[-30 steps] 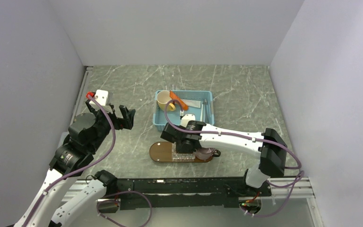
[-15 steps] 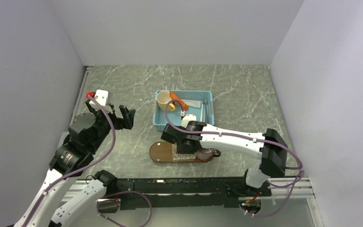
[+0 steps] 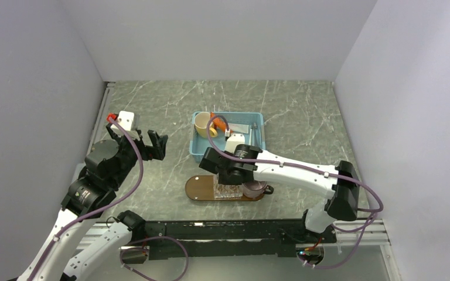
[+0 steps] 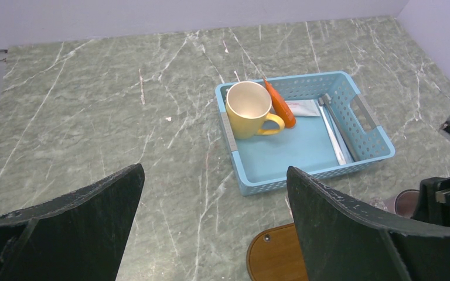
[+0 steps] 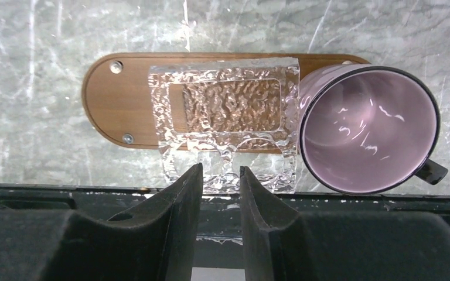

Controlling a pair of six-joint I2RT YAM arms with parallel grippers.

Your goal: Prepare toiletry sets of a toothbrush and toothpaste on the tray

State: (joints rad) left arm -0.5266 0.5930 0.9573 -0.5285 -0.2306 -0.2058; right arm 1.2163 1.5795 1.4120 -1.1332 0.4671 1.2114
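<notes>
The brown oval tray (image 3: 198,188) lies near the table's front edge and shows in the right wrist view (image 5: 111,99). No tube or brush lies on it. The orange tube (image 4: 280,104), the white tube (image 4: 304,107) and the thin pale brushes (image 4: 331,126) lie in the blue basket (image 4: 234,146). My right gripper (image 5: 221,171) hovers over the tray's near edge, its jaws a narrow gap apart with nothing between them. My left gripper (image 4: 214,172) is wide open and empty, raised left of the basket.
A clear textured glass holder (image 5: 228,111) and a purple mug (image 5: 366,134) sit on the tray. A yellow mug (image 4: 247,108) stands in the basket's left end. The black rail runs along the table's near edge. Walls close in on three sides.
My right wrist has shifted a little back toward the basket, away from the holder, and its cable now loops over the basket. The left arm has not moved.
</notes>
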